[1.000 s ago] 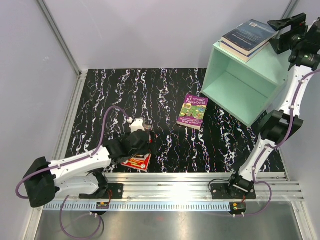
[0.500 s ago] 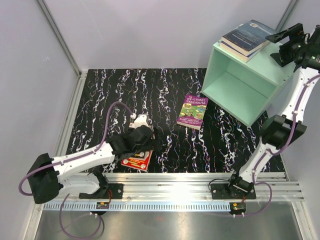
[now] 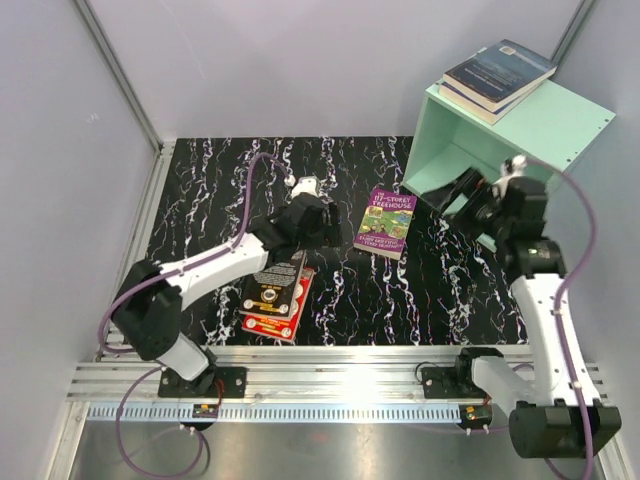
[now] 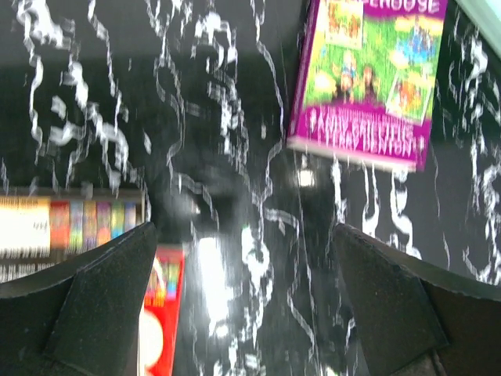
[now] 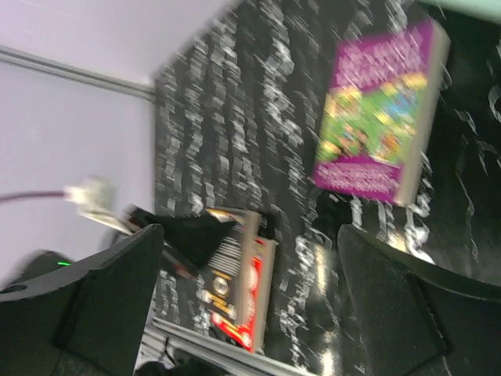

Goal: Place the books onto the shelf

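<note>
Counted two books [image 3: 497, 72] stacked atop the mint-green shelf [image 3: 570, 125] and three left on the black, white-veined table [image 3: 220, 180], the purple book [image 3: 383, 222] near the shelf and the black book [image 3: 274, 287] lying on the red book [image 3: 272, 322], with left tool [image 4: 243, 235] and right tool [image 5: 250, 235] both spread apart and empty, amid pale walls [image 3: 300, 60].

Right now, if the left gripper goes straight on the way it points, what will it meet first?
Most likely the bare black table top: the open left gripper tilts down at it. The purple-green Treehouse book lies further ahead, off to the side of that line. Depth is unclear.
</note>
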### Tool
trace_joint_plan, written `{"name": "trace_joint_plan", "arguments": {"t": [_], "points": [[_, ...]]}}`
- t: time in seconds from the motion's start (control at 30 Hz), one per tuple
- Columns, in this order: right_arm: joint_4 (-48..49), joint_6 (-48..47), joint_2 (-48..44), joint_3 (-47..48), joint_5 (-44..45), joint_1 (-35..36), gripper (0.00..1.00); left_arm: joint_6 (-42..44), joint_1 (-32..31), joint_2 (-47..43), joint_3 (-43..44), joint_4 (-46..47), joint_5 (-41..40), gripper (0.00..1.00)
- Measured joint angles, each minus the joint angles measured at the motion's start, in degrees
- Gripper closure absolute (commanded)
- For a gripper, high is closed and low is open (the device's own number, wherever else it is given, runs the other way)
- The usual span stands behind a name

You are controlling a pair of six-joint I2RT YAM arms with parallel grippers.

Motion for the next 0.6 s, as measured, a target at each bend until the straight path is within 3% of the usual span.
{"name": "trace_joint_plan", "arguments": {"t": [0.1,0.23,0.4,0.6], "points": [[3.85,0.83,3.67,-10.82,1.18,1.73,0.0,2.21,3.26,6.19,4.31,2.97,3.82,0.01],[8.04,1.38,16.48,-17.16,1.25,2.27,0.0,5.38,5.14,16.81,13.68,4.57,9.05,0.01],[15.26,2.29,25.16,-18.25,1.36,2.32,0.0,8.57,5.16,29.18,27.69,4.42,13.94,0.01],[25.86,3.89,35.71,-18.16,1.62,2.34,0.0,9.42,6.78,37.86,36.83,3.56,17.18,0.01]]}}
